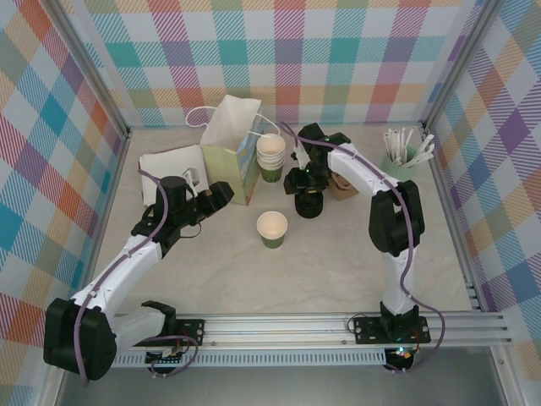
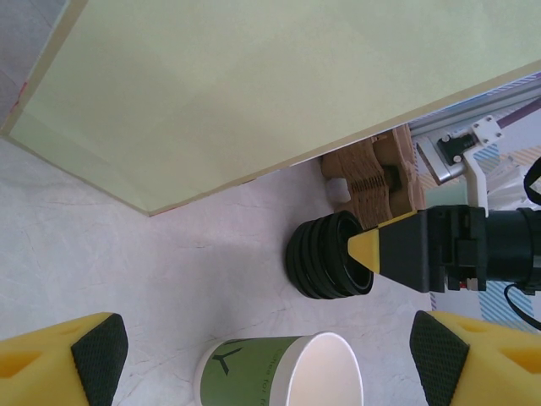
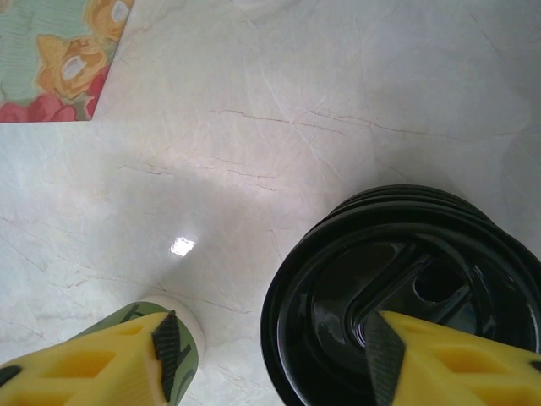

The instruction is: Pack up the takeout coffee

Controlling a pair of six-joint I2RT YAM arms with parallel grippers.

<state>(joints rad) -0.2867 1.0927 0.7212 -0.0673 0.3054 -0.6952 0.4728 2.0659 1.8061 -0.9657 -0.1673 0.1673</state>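
Right jaws apart over black lids [image 3: 355, 288]; cup [image 2: 249, 372] logo Y-shaped.

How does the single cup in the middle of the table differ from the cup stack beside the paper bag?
The single cup is one cup; the cup stack is several nested, so it rises taller. The single cup stands in the open; the cup stack sits farther back, right beside the paper bag. Both are dark green with cream rims, upright and unlidded.

Pale-green paper bag [image 1: 228, 148] upright w/ nested cup stack [image 1: 271, 157] just beside; mint stick pot [image 1: 397, 162] back right.
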